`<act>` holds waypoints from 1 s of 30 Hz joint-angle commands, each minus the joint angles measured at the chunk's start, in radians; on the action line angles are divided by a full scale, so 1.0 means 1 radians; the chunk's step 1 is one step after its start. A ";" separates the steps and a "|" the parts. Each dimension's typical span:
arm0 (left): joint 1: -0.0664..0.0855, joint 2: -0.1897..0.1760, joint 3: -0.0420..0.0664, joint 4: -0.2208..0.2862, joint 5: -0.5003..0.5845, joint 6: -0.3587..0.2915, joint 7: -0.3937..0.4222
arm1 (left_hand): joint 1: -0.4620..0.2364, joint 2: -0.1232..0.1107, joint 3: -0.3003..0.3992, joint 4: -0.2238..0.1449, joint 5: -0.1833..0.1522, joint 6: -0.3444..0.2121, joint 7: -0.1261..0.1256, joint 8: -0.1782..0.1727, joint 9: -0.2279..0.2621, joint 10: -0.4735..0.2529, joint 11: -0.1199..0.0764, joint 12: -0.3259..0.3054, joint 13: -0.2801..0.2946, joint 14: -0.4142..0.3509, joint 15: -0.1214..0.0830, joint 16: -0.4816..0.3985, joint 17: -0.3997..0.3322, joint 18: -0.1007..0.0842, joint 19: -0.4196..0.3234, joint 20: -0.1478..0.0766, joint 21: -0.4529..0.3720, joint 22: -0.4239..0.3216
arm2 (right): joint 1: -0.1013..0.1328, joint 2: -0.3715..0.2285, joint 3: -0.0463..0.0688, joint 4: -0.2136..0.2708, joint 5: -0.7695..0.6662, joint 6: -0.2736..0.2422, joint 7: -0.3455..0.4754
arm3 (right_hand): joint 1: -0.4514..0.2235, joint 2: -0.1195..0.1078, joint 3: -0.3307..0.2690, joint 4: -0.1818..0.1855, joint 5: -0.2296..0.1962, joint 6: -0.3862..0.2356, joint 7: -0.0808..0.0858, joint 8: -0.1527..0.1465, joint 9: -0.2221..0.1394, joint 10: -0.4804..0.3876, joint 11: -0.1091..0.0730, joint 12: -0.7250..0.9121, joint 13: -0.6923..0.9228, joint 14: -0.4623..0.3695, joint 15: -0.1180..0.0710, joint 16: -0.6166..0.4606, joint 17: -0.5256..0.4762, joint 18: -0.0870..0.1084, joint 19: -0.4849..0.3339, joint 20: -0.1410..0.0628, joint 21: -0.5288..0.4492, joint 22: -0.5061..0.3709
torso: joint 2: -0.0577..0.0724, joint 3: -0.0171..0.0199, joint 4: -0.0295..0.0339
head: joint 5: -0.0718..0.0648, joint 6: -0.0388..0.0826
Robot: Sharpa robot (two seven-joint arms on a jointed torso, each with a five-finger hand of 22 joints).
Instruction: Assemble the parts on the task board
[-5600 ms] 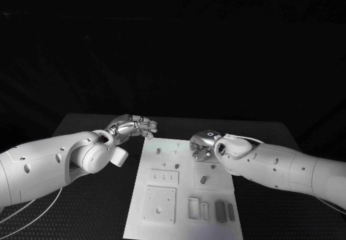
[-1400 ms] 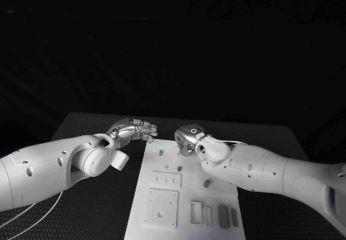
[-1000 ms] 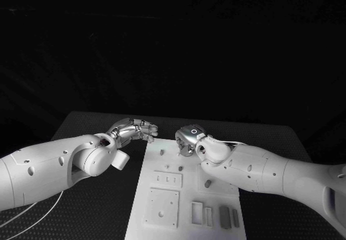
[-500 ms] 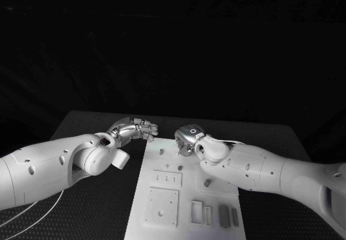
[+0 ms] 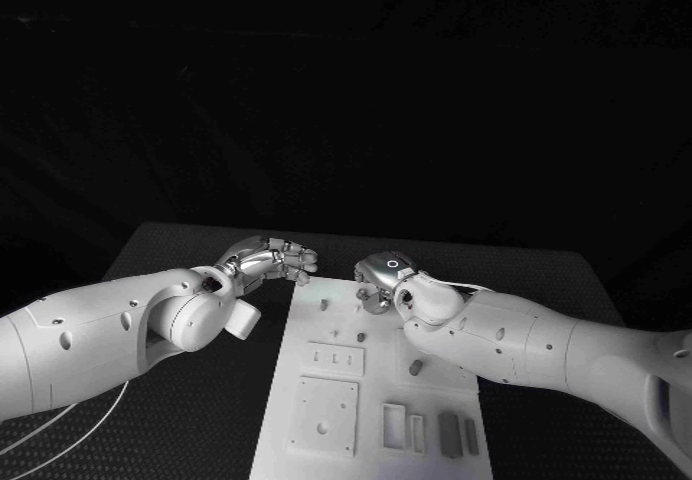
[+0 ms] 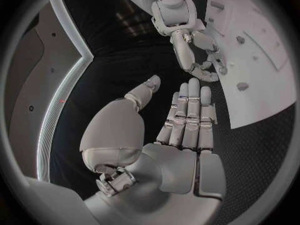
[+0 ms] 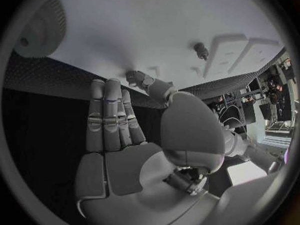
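The black table [image 5: 188, 400] carries the white task board [image 5: 368, 400] in its middle, and both white arms reach in over it. The right arm [image 5: 548, 350] lies across the right half of the board and hides that part of it.

On the task board, near its close edge, two dark grey parts [image 5: 449, 434] lie side by side, just beside two pale rectangular slots [image 5: 389, 425]. A square raised plate [image 5: 325, 412] sits to the left of these slots, and a smaller plate [image 5: 333, 358] is beyond it. A small dark peg [image 5: 415, 367] stands near the middle of the board, close to the right arm.

The left hand [image 5: 271, 260] hovers at the far left corner of the board. In the left wrist view its fingers [image 6: 190, 117] are straight and together, thumb apart, and it holds nothing.

The right hand [image 5: 378, 283] is over the far end of the board. In the right wrist view its fingers [image 7: 109, 117] are stretched out side by side above the board surface, and nothing is in the palm.
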 commanded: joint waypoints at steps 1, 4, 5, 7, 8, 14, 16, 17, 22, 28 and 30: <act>0.001 0.000 0.001 0.001 0.000 0.004 0.004 | -0.011 -0.003 -0.001 0.007 -0.004 -0.005 0.002 -0.007 0.001 -0.003 -0.002 -0.007 0.001 -0.005 -0.001 -0.004 0.001 0.016 -0.007 -0.003 0.007 -0.001 | 0.000 -0.009 0.000 0.007 0.026 -0.034 -0.003 | 0.001 -0.016 -0.007 0.009 -0.002 -0.021 0.004 -0.009 -0.005 -0.029 0.008 -0.003 -0.019 -0.011 0.010 0.001 -0.005 0.014 -0.011 0.003 -0.007 0.017 | 0.001 0.0018 -0.0018 | 0.001 0.002; 0.001 -0.001 0.001 0.000 0.000 0.003 0.004 | -0.011 -0.003 -0.001 0.007 -0.004 -0.005 0.002 -0.007 0.001 -0.003 -0.002 -0.007 0.001 -0.005 -0.001 -0.004 0.001 0.016 -0.007 -0.003 0.007 -0.001 | 0.001 -0.020 0.000 0.016 0.034 -0.061 0.002 | 0.001 -0.019 -0.011 0.011 -0.002 -0.023 0.005 -0.009 -0.005 -0.033 0.010 -0.002 -0.025 -0.013 0.011 0.002 -0.006 0.015 -0.013 0.004 -0.008 0.017 | 0.000 0.0020 -0.0028 | 0.001 0.004; 0.001 -0.001 0.001 0.000 0.000 0.004 0.004 | -0.011 -0.003 -0.001 0.006 -0.004 -0.005 0.002 -0.007 0.001 -0.003 -0.002 -0.007 0.001 -0.005 -0.001 -0.004 0.001 0.016 -0.007 -0.003 0.007 -0.001 | 0.002 -0.026 0.000 0.022 0.041 -0.068 0.007 | 0.002 -0.019 -0.011 0.012 -0.002 -0.023 0.005 -0.008 -0.005 -0.032 0.009 -0.001 -0.027 -0.013 0.011 0.003 -0.006 0.015 -0.013 0.005 -0.007 0.017 | 0.000 0.0017 -0.0023 | 0.001 0.004; 0.001 -0.001 0.001 0.000 0.000 0.004 0.005 | -0.010 -0.003 -0.001 0.006 -0.004 -0.005 0.002 -0.007 0.001 -0.003 -0.002 -0.007 0.001 -0.005 -0.001 -0.004 0.001 0.016 -0.007 -0.003 0.007 -0.001 | 0.006 -0.042 0.001 0.035 0.065 -0.089 0.019 | 0.007 -0.020 -0.009 0.015 -0.002 -0.019 0.005 -0.005 -0.004 -0.027 0.008 0.002 -0.030 -0.011 0.010 0.007 -0.007 0.015 -0.010 0.004 -0.006 0.018 | 0.000 0.0018 -0.0031 | -0.002 0.006; 0.001 -0.001 0.001 0.000 0.000 0.004 0.005 | -0.010 -0.003 -0.001 0.006 -0.004 -0.005 0.002 -0.007 0.001 -0.003 -0.002 -0.007 0.001 -0.005 -0.001 -0.004 0.002 0.016 -0.007 -0.003 0.007 -0.001 | 0.008 -0.049 0.001 0.040 0.072 -0.093 0.023 | 0.009 -0.021 -0.008 0.016 -0.002 -0.018 0.005 -0.004 -0.004 -0.025 0.007 0.003 -0.031 -0.010 0.009 0.009 -0.007 0.015 -0.009 0.004 -0.005 0.018 | 0.000 0.0013 -0.0025 | -0.003 0.006; 0.001 -0.008 0.001 -0.002 0.000 0.006 0.009 | -0.010 -0.003 -0.001 0.006 -0.004 -0.005 0.002 -0.007 0.001 -0.003 -0.002 -0.007 0.001 -0.005 -0.001 -0.004 0.002 0.016 -0.007 -0.004 0.007 -0.002 | 0.027 -0.129 0.038 0.110 0.182 -0.068 0.097 | 0.016 -0.020 -0.007 0.027 -0.002 -0.009 0.001 0.005 -0.002 0.017 -0.004 0.016 -0.038 0.008 -0.002 0.035 -0.005 0.015 0.013 -0.006 0.011 0.022 | -0.001 0.0013 -0.0056 | -0.007 0.015; 0.001 -0.009 0.001 -0.004 0.000 0.007 0.012 | -0.010 -0.004 -0.001 0.006 -0.004 -0.005 0.002 -0.007 0.002 -0.003 -0.002 -0.008 0.001 -0.005 -0.001 -0.004 0.002 0.016 -0.007 -0.004 0.007 -0.002 | 0.035 -0.162 0.050 0.138 0.225 -0.054 0.111 | 0.019 -0.019 -0.014 0.027 -0.002 -0.002 -0.003 0.011 -0.001 0.060 -0.019 0.035 -0.029 0.015 -0.016 0.059 0.004 0.015 0.026 -0.013 0.030 0.026 | -0.002 0.0022 -0.0086 | -0.007 0.019; 0.001 -0.009 0.001 -0.006 0.000 0.007 0.013 | -0.010 -0.005 -0.001 0.006 -0.004 -0.005 0.002 -0.007 0.002 -0.004 -0.002 -0.008 0.001 -0.005 -0.001 -0.005 0.002 0.015 -0.008 -0.004 0.007 -0.002 | 0.039 -0.179 0.056 0.150 0.249 -0.046 0.124 | 0.021 -0.018 -0.015 0.026 -0.002 0.000 -0.003 0.012 0.000 0.063 -0.020 0.035 -0.028 0.013 -0.018 0.063 0.005 0.015 0.027 -0.015 0.033 0.026 | -0.002 0.0027 -0.0103 | -0.006 0.020; 0.001 -0.005 0.001 -0.020 -0.001 0.011 0.015 | -0.009 -0.006 -0.001 0.005 -0.004 -0.006 0.001 -0.008 0.002 -0.005 -0.002 -0.009 0.001 -0.006 0.000 -0.006 0.002 0.015 -0.008 -0.004 0.008 -0.003 | 0.050 -0.250 0.073 0.188 0.341 0.056 0.155 | 0.016 -0.016 -0.043 0.029 -0.002 0.005 0.001 0.020 0.006 0.139 -0.047 0.072 0.010 0.010 -0.043 0.116 0.025 0.015 0.039 -0.029 0.086 0.028 | -0.006 0.0079 -0.0191 | -0.002 0.024; -0.002 0.002 0.000 -0.044 -0.003 0.011 0.019 | -0.009 -0.006 -0.001 0.005 -0.004 -0.006 0.001 -0.008 0.002 -0.005 -0.002 -0.010 0.001 -0.006 0.000 -0.006 0.002 0.015 -0.009 -0.004 0.008 -0.003 | 0.061 -0.303 0.079 0.163 0.395 0.214 0.182 | -0.010 0.008 -0.111 0.031 0.002 0.004 -0.019 0.022 0.017 0.231 -0.084 0.188 0.179 0.011 -0.078 0.205 0.057 0.015 0.050 -0.047 0.166 0.027 | -0.011 0.0168 -0.0260 | -0.002 0.024; -0.003 0.002 0.000 -0.046 -0.003 0.013 0.020 | -0.009 -0.006 -0.001 0.005 -0.004 -0.006 0.001 -0.009 0.002 -0.005 -0.002 -0.010 0.001 -0.006 0.000 -0.006 0.002 0.015 -0.009 -0.004 0.008 -0.003 | 0.061 -0.316 0.079 0.165 0.398 0.235 0.184 | -0.017 0.011 -0.136 0.025 0.004 0.000 -0.027 0.017 0.020 0.222 -0.094 0.276 0.328 0.010 -0.087 0.250 0.076 0.015 0.054 -0.055 0.205 0.027 | -0.012 0.0197 -0.0265 | -0.002 0.025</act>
